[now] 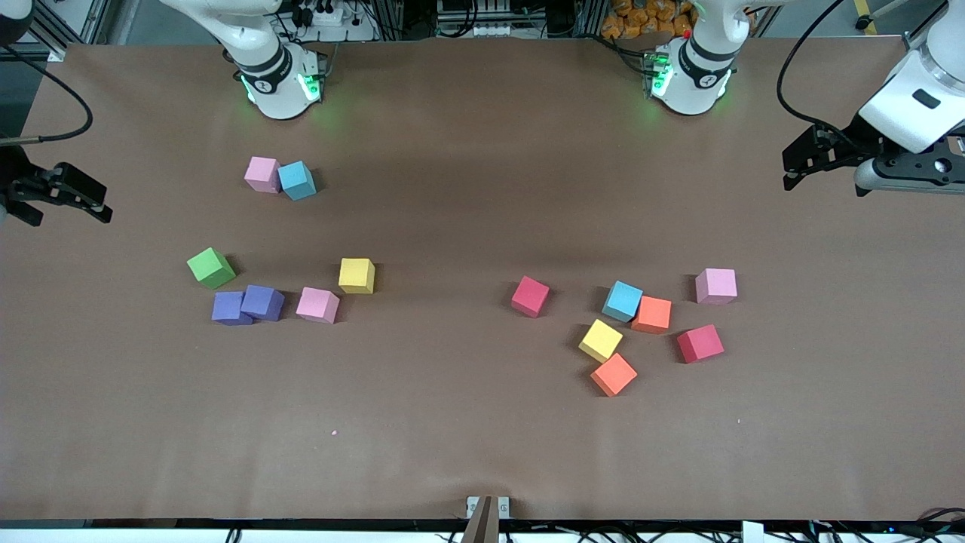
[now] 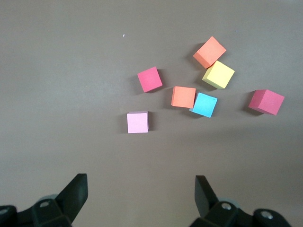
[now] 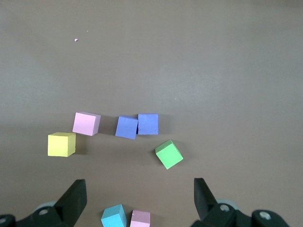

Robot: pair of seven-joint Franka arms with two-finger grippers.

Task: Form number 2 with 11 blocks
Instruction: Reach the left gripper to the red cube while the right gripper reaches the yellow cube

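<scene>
The blocks lie loose in two scattered groups; no number 2 is in view. Toward the right arm's end sit a pink block (image 1: 262, 174) touching a light blue one (image 1: 297, 180), a green block (image 1: 211, 268), two touching purple blocks (image 1: 246, 305), another pink (image 1: 317, 305) and a yellow (image 1: 356, 275). Toward the left arm's end lie a red block (image 1: 530, 296), light blue (image 1: 623, 300) against orange (image 1: 651, 314), pink (image 1: 715, 286), yellow (image 1: 601, 340), orange (image 1: 614, 374) and red (image 1: 700, 343). My right gripper (image 1: 71, 218) (image 3: 139, 187) and left gripper (image 1: 787, 170) (image 2: 140, 182) hang open and empty over the table's ends.
The two arm bases (image 1: 275, 83) (image 1: 690, 75) stand along the table edge farthest from the front camera. A small clamp (image 1: 488, 509) sits at the table's nearest edge. Bare brown table (image 1: 452, 226) lies between the two groups of blocks.
</scene>
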